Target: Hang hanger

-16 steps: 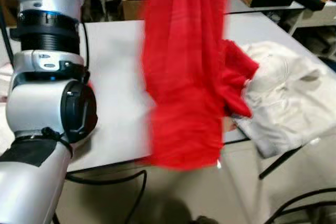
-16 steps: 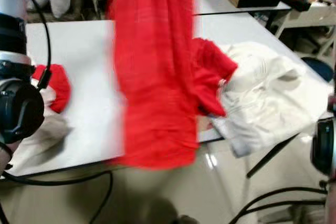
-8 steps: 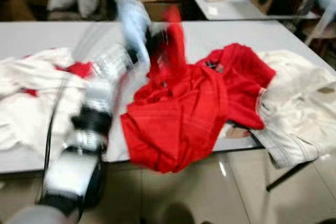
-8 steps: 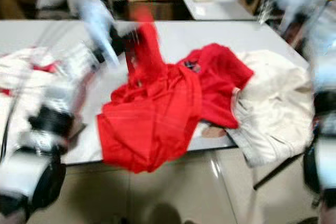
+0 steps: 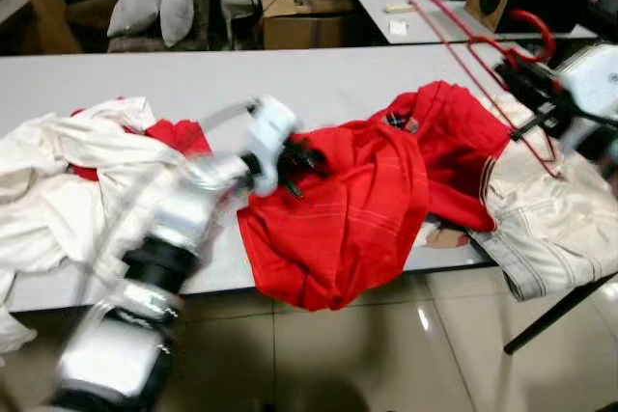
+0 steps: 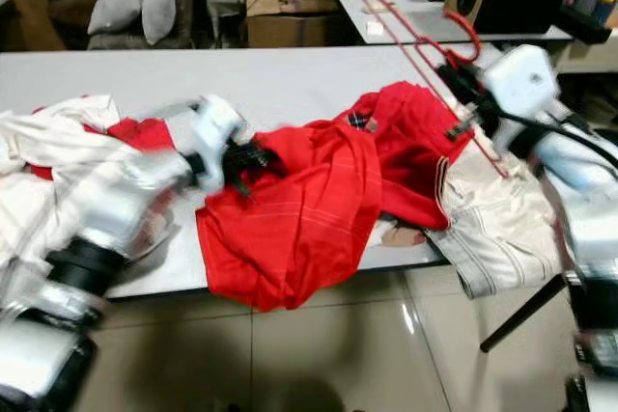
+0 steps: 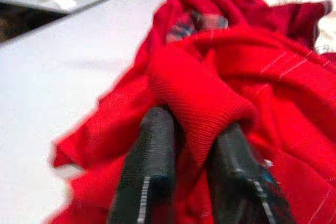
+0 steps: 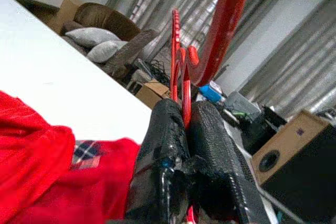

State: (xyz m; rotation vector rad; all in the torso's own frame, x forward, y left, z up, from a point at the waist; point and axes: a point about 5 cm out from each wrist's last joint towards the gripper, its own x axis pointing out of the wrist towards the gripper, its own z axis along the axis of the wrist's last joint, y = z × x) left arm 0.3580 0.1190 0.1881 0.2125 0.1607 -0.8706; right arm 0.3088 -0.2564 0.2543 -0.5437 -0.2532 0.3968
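Head stereo views overlooking table [image 5: 116, 74], wrist views close along fingers [image 7: 152, 171]

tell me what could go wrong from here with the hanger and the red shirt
The right end effector pinches the red hanger by one thin wire, so it may twist or slip. The left end effector grips only a bunched fold of the red shirt, which overhangs the table edge and could slide off.
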